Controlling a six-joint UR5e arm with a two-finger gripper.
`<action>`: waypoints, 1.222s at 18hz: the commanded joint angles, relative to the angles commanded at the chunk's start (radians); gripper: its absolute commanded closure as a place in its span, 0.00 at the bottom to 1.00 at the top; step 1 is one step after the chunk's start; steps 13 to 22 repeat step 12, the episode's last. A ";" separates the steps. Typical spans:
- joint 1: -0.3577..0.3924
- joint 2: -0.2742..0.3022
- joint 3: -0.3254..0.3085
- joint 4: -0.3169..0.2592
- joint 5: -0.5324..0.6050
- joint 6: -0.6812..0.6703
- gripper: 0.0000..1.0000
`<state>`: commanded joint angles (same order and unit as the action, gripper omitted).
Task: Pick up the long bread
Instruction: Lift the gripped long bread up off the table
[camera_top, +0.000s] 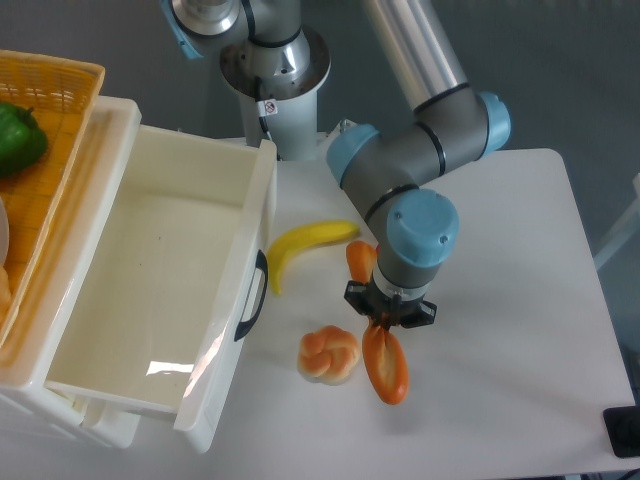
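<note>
1. The long bread (385, 368) is held in the gripper above the white bench (500, 330), running from far to near, its far end showing past the wrist near the banana's tip and its near end pointing toward the front edge. That lengthwise lie is offering its narrow sides to the grip from above.
2. The end effector (389, 322) is hanging straight down over the loaf's middle, probably so the weight balances on both sides while lifted. The fingertips are already pinching the bread.
3. The round knotted bun (328, 354) is sitting just left of the bread's near half, very close. A grip across the loaf is leaving little room on that side.
4. The banana (300, 246) is curving on the far left of the bread, beside the open white drawer (160, 290).
5. A wicker basket (60, 150) holding a green pepper (20, 137) is standing at the far left, well apart from the work.
</note>
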<state>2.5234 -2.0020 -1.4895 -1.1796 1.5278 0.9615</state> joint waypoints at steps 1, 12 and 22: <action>0.003 0.011 0.000 -0.006 0.000 0.031 1.00; 0.061 0.052 0.014 -0.072 0.000 0.235 1.00; 0.061 0.052 0.014 -0.072 0.000 0.235 1.00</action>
